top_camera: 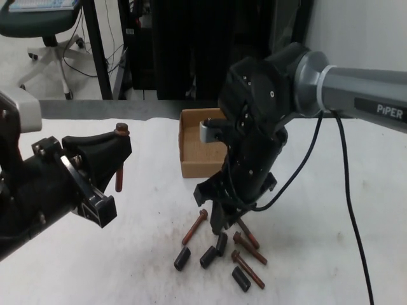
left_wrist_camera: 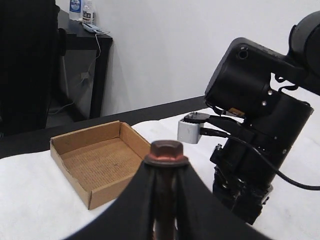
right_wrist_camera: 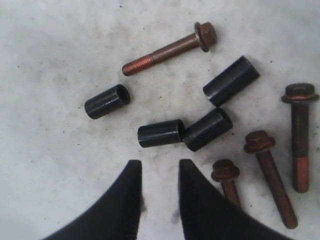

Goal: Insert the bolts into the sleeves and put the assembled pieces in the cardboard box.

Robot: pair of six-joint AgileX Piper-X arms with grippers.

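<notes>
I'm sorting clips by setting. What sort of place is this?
Probably a robotics lab or office workroom: a swivel office chair and a black desk stand beyond the white-covered bench, by a plain white wall.

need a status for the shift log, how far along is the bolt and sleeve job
Done: nothing yet; the cardboard box holds no pieces. In hand: the left hand grips one bolt, head up, with no sleeve on it; the right hand hangs open over the pile. Left: four sleeves and four loose bolts lie on the cloth, none joined.
</notes>
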